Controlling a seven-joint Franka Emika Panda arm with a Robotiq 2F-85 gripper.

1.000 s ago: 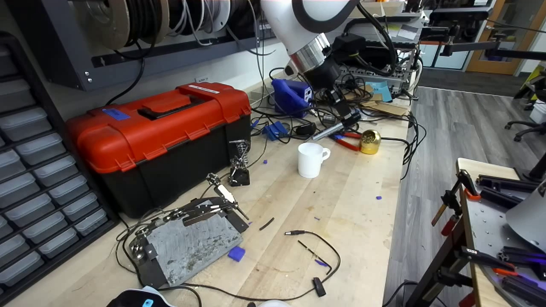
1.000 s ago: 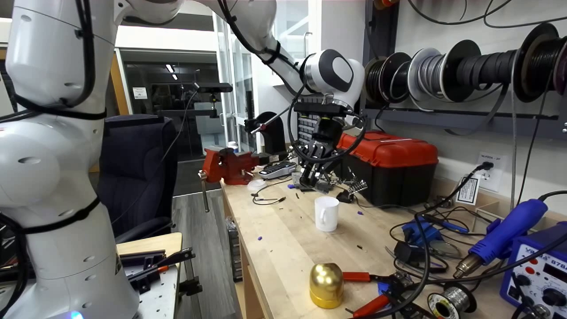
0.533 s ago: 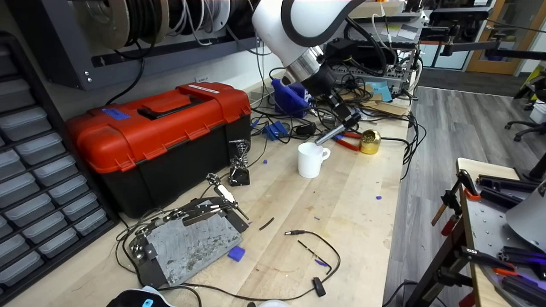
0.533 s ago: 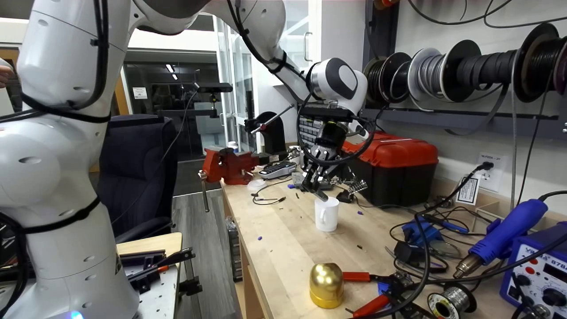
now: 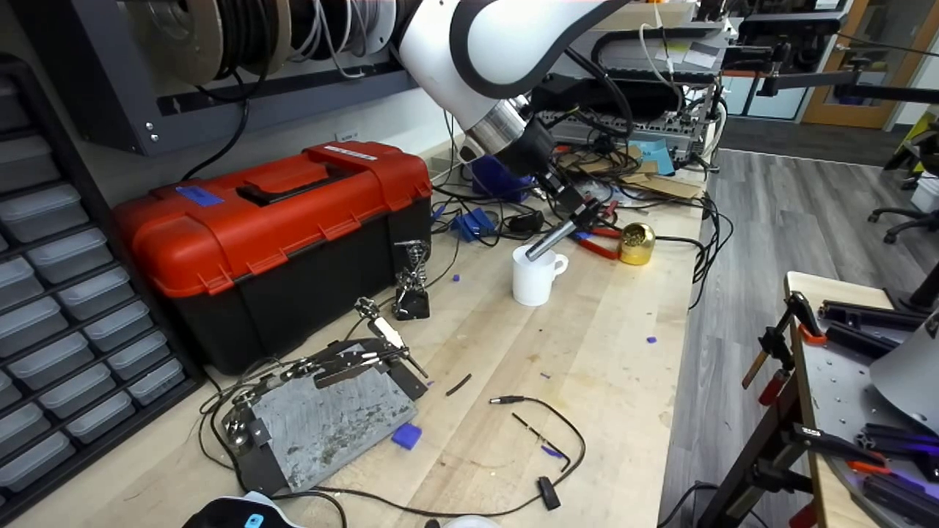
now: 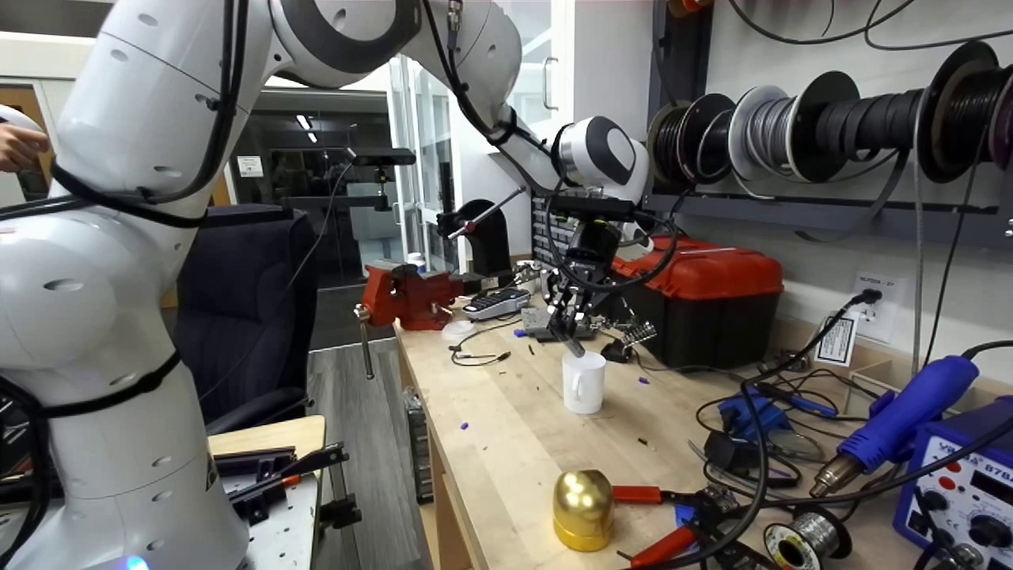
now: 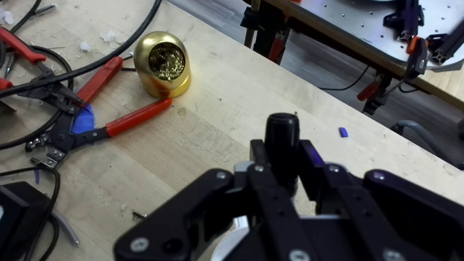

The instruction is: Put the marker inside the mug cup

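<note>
The white mug cup (image 5: 532,280) stands upright on the bench, and it also shows in an exterior view (image 6: 583,388). In the wrist view only part of the mug (image 7: 227,243) shows behind the fingers. My gripper (image 5: 587,213) is shut on the black end of the marker (image 5: 552,240). The marker is tilted, its greyish lower end at the mug's mouth; whether the tip is below the rim is hard to tell. The gripper (image 6: 563,324) and marker (image 6: 574,347) are above the mug in an exterior view. In the wrist view the marker's black end (image 7: 282,132) sits between the fingertips (image 7: 282,154).
A gold tip cleaner (image 5: 636,244) and red-handled pliers (image 7: 136,117) lie near the mug, with tangled cables behind. A red toolbox (image 5: 286,242) stands along the wall. A small metal stand (image 5: 412,282) is between toolbox and mug. The bench edge (image 6: 451,475) runs along one side.
The arm has moved and lowered, bringing the held marker's lower end from behind and above the mug to its mouth. The mug has not moved.
</note>
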